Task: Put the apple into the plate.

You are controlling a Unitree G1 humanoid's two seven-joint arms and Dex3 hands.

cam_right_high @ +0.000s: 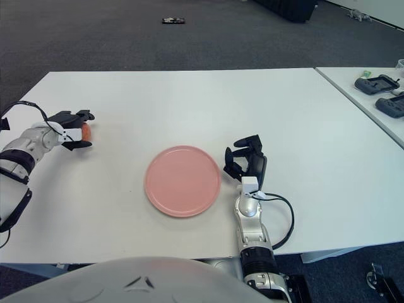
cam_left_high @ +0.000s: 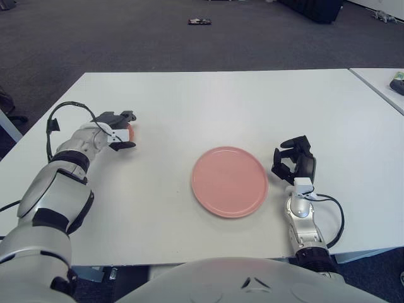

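Observation:
A small red-orange apple [cam_left_high: 130, 130] sits at the left side of the white table [cam_left_high: 208, 95], a hand's width from the left edge. My left hand [cam_left_high: 129, 130] is closing on it, one dark finger above and one below, so only a sliver of the fruit shows. The round pink plate [cam_left_high: 229, 182] lies empty near the table's front centre, well to the right of the apple. My right hand [cam_left_high: 292, 159] shows just right of the plate, fingers relaxed and holding nothing.
A second white table at the far right carries dark controllers [cam_right_high: 379, 84]. A small dark object [cam_left_high: 199, 22] lies on the grey carpet beyond the table. A black cable [cam_left_high: 60, 117] loops over my left wrist.

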